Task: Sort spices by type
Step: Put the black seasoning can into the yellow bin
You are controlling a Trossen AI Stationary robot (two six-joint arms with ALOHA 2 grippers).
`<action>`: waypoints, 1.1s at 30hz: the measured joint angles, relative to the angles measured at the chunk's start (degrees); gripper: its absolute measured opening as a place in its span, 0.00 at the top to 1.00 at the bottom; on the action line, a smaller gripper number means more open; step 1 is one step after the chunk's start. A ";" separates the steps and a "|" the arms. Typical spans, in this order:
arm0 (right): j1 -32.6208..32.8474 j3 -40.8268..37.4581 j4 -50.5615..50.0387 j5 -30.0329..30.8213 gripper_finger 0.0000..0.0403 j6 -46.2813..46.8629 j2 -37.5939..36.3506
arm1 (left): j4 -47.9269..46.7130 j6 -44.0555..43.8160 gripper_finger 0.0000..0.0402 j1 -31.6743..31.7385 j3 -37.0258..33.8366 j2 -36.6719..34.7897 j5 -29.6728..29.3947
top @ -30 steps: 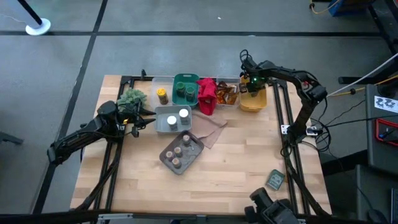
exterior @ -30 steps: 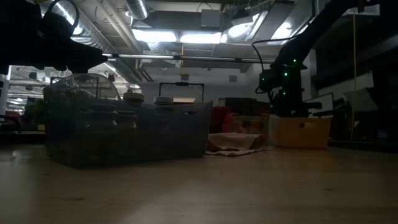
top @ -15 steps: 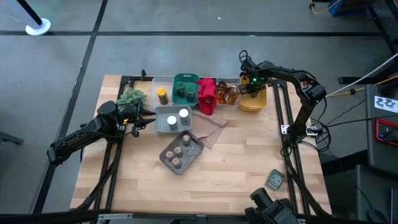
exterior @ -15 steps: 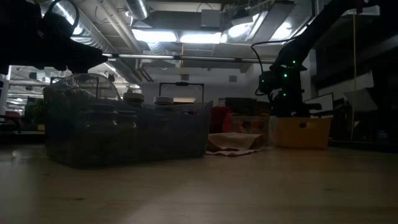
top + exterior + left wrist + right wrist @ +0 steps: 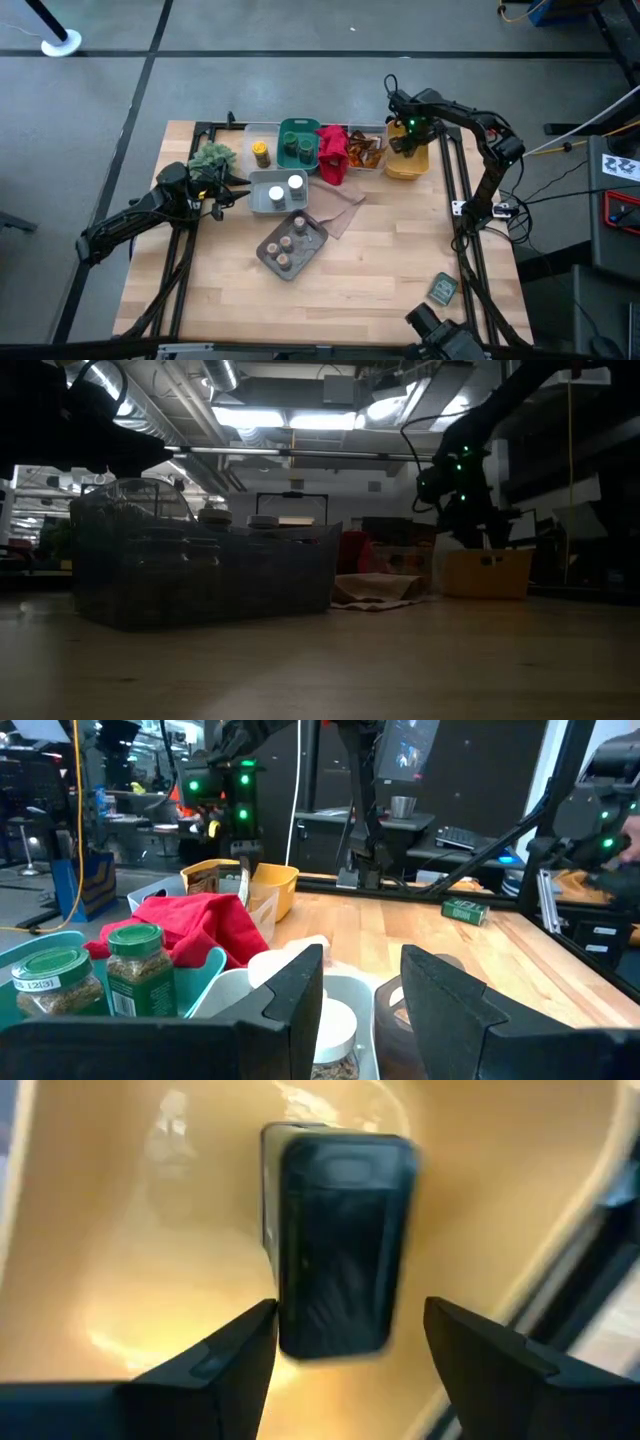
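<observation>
My right gripper (image 5: 405, 141) hangs open, pointing down, over the yellow bin (image 5: 410, 165) at the far right. A dark green packet (image 5: 340, 1245) lies in that bin's bottom below the fingers, which stand clear of it. Another dark green packet (image 5: 443, 289) lies on the table near the right front. My left gripper (image 5: 236, 191) waits level and open at the left, beside the clear bin with white-lidded jars (image 5: 286, 189). Green-lidded jars (image 5: 135, 970) stand in the teal bin (image 5: 297, 145). Tan-lidded jars fill the grey tray (image 5: 290, 243).
A red cloth (image 5: 333, 152) lies between the teal bin and the clear bin of orange-brown packets (image 5: 365, 150). A yellow-lidded jar (image 5: 261, 153) stands in the far left bin. A bushy green plant (image 5: 212, 157) sits by my left arm. Brown paper (image 5: 340, 210) lies mid-table.
My right gripper has risen a little above the yellow bin and tipped as it went up. My left arm has kept still.
</observation>
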 joint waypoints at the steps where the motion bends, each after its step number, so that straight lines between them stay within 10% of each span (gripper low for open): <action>1: 0.00 1.28 -1.72 0.19 0.38 -0.02 0.00 | 0.00 0.00 0.68 -0.01 0.00 -0.01 0.00; 18: 10.38 8.63 -16.22 0.55 0.38 1.20 -12.41 | 0.24 -1.71 0.68 -0.01 0.00 -0.01 0.01; 33: 50.84 4.97 -23.94 -8.44 0.38 34.82 -25.03 | 0.36 -3.75 0.68 0.00 -0.02 0.00 0.01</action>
